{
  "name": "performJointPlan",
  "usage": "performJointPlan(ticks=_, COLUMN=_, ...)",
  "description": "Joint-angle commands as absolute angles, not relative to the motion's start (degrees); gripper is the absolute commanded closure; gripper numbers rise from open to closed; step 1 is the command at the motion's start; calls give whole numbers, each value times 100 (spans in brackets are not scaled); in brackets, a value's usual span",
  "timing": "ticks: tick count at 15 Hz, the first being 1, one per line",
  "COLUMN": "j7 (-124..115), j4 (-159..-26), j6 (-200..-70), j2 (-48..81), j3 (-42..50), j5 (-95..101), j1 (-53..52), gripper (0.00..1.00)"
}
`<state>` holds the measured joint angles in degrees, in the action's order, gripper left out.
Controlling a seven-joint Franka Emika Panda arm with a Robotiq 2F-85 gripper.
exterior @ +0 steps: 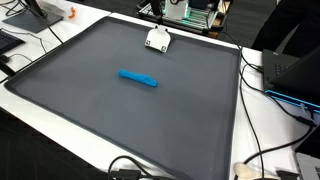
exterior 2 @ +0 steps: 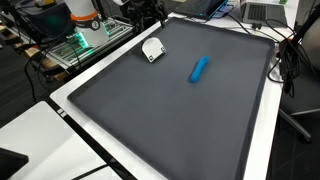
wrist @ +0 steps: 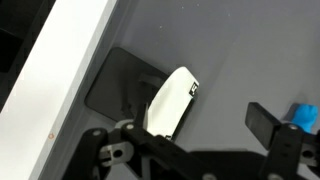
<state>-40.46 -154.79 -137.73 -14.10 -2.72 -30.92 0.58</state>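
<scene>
Near the rim of the dark grey mat (exterior: pixel 70 110), on the side where the robot's stand is rising, a small white object (exterior: pixel 158 40) is lying in both exterior views, its shape that of a rounded plate. A blue stick (exterior: pixel 138 78) is resting flat toward the middle of the mat, well apart from the white object. The arm itself is reaching up out of both exterior views, but part of the gripper (wrist: pixel 190 128) is showing at the top edge of the second one, and also in the wrist view, where its dark linkage is cutting across the bottom edge. Its jaws are standing wide apart and grasping nothing. The white object is sitting far beneath them on the mat, just beside the white table border (wrist: pixel 70 60). A darker patch (wrist: pixel 120 85) is lying next to it, and I cannot tell whether it is a shadow or part of the object. Only one end of the blue stick is peeking in at the wrist view's side, partly behind a finger (wrist: pixel 262 118). Cables (exterior: pixel 268 95) are trailing off the table, cut by the frame.
</scene>
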Motion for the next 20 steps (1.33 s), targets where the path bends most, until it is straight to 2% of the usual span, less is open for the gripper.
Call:
performJointPlan(ticks=1, j7=-4160, j4=-15559, j6=-14116, j2=-1063, j3=-322, j5=-3372, j1=-90, gripper=0)
performJointPlan(ticks=9, j7=-4519, j4=-15602, j6=-14702, j2=-553, j3=-328, j5=-3583, j1=-158, gripper=0)
performJointPlan(ticks=20, j7=-4757, j4=-15571, j6=-14811, j2=-315, j3=-322, j5=-3844, j1=-180, gripper=0)
